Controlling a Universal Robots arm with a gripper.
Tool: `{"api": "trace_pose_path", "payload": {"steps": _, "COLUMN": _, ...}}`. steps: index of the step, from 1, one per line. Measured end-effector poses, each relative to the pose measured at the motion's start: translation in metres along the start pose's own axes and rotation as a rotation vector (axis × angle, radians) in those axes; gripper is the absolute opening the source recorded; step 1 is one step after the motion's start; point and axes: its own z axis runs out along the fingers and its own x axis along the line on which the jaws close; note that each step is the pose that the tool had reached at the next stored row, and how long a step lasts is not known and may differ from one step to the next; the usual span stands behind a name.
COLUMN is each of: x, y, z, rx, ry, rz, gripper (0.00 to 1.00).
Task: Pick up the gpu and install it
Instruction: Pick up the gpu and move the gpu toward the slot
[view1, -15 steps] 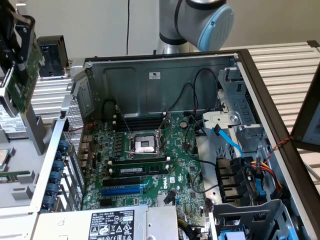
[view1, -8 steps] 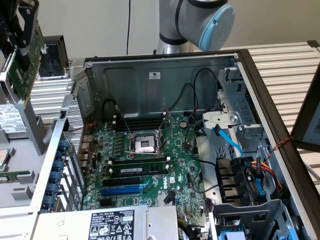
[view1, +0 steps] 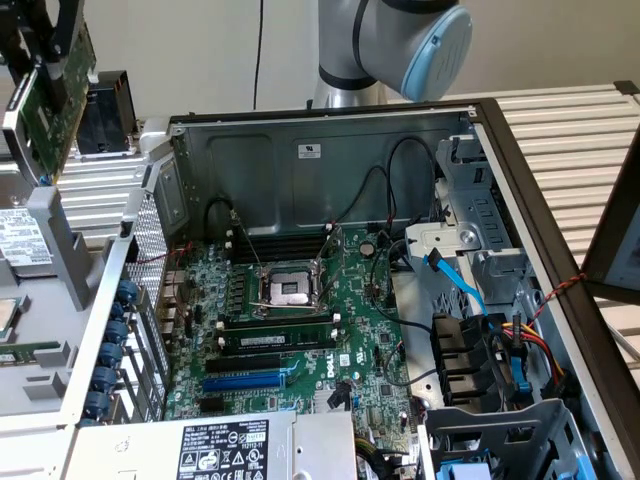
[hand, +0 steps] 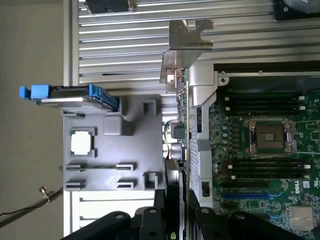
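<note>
Pincer (hand: 175, 207) is clamped on the gpu (view1: 52, 95), gripping it by its flat faces so the connector edge stays free. The card is in the exterior frame's upper left, outside the computer case (view1: 300, 175), well apart from the motherboard (view1: 372, 340); not installed yet.

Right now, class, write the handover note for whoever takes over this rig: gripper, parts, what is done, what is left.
Gripper: shut on the gpu, holding it in the air, outside the case at the exterior view's left.
Motherboard: lying in the open case, its blue slot empty.
Done: gpu picked up.
Left: gpu not yet installed on the motherboard.
</note>
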Motion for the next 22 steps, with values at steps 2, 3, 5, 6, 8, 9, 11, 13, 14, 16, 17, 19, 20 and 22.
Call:
{"api": "trace_pose_path", "payload": {"steps": 2, "x": -0.005, "y": -0.0010, "z": -0.0061, "rx": 0.0005, "ry": 0.0090, "rz": 0.001, "gripper": 0.27}}
{"api": "trace_pose_path", "payload": {"steps": 3, "x": -0.008, "y": -0.0016, "z": -0.0095, "rx": 0.0008, "ry": 0.0129, "rz": 0.001, "gripper": 0.27}}
{"api": "trace_pose_path", "payload": {"steps": 5, "x": -0.015, "y": -0.0031, "z": -0.0171, "rx": 0.0012, "ry": 0.0194, "rz": 0.002, "gripper": 0.27}}
{"api": "trace_pose_path", "payload": {"steps": 6, "x": -0.018, "y": -0.0039, "z": -0.0211, "rx": 0.0013, "ry": 0.0217, "rz": 0.002, "gripper": 0.27}}
{"api": "trace_pose_path", "payload": {"steps": 8, "x": -0.024, "y": -0.0056, "z": -0.0288, "rx": 0.0015, "ry": 0.0262, "rz": 0.002, "gripper": 0.27}}
{"api": "trace_pose_path", "payload": {"steps": 9, "x": -0.028, "y": -0.0066, "z": -0.0324, "rx": 0.0018, "ry": 0.0291, "rz": 0.003, "gripper": 0.27}}
{"api": "trace_pose_path", "payload": {"steps": 11, "x": -0.035, "y": -0.0084, "z": -0.0382, "rx": 0.0021, "ry": 0.0352, "rz": 0.003, "gripper": 0.27}}
{"api": "trace_pose_path", "payload": {"steps": 13, "x": -0.043, "y": -0.0099, "z": -0.0424, "rx": 0.0024, "ry": 0.0407, "rz": 0.004, "gripper": 0.27}}
{"api": "trace_pose_path", "payload": {"steps": 14, "x": -0.047, "y": -0.0105, "z": -0.0444, "rx": 0.0025, "ry": 0.0433, "rz": 0.004, "gripper": 0.27}}
{"api": "trace_pose_path", "payload": {"steps": 16, "x": -0.055, "y": -0.0116, "z": -0.0476, "rx": 0.0028, "ry": 0.0452, "rz": 0.004, "gripper": 0.27}}
{"api": "trace_pose_path", "payload": {"steps": 17, "x": -0.059, "y": -0.0120, "z": -0.0487, "rx": 0.0028, "ry": 0.0454, "rz": 0.004, "gripper": 0.27}}
{"api": "trace_pose_path", "payload": {"steps": 19, "x": -0.068, "y": -0.0129, "z": -0.0505, "rx": 0.0029, "ry": 0.0459, "rz": 0.004, "gripper": 0.27}}
{"api": "trace_pose_path", "payload": {"steps": 20, "x": -0.072, "y": -0.0133, "z": -0.0512, "rx": 0.0029, "ry": 0.0462, "rz": 0.004, "gripper": 0.27}}
{"api": "trace_pose_path", "payload": {"steps": 22, "x": -0.082, "y": -0.0143, "z": -0.0522, "rx": 0.0030, "ry": 0.0468, "rz": 0.004, "gripper": 0.27}}
